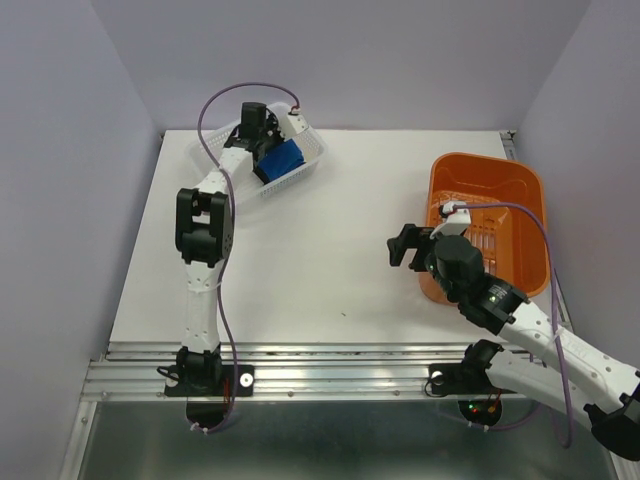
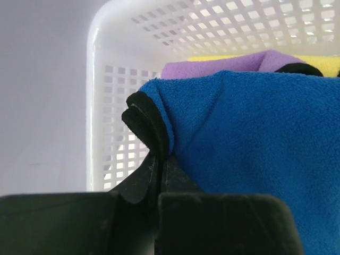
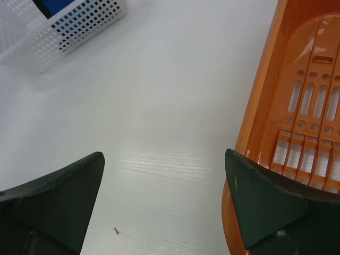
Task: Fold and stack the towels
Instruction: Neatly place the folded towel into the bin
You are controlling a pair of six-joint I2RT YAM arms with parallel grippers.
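A bright blue towel [image 1: 281,160] with black edging lies in the white mesh basket [image 1: 310,150] at the far left. My left gripper [image 1: 262,150] is inside the basket, shut on the blue towel's [image 2: 249,138] black-edged corner [image 2: 149,127]. Behind it lie a purple towel [image 2: 234,64] and a yellow towel [image 2: 324,64]. My right gripper [image 1: 405,246] is open and empty above the table, next to the orange basket [image 1: 500,200]. In the right wrist view its right finger [image 3: 260,202] sits against the orange basket's wall [image 3: 265,90].
The white mesh basket also shows far off in the right wrist view [image 3: 58,32]. The orange basket holds nothing I can see. White tabletop [image 1: 330,260] lies between the two baskets. Grey walls close in the back and sides.
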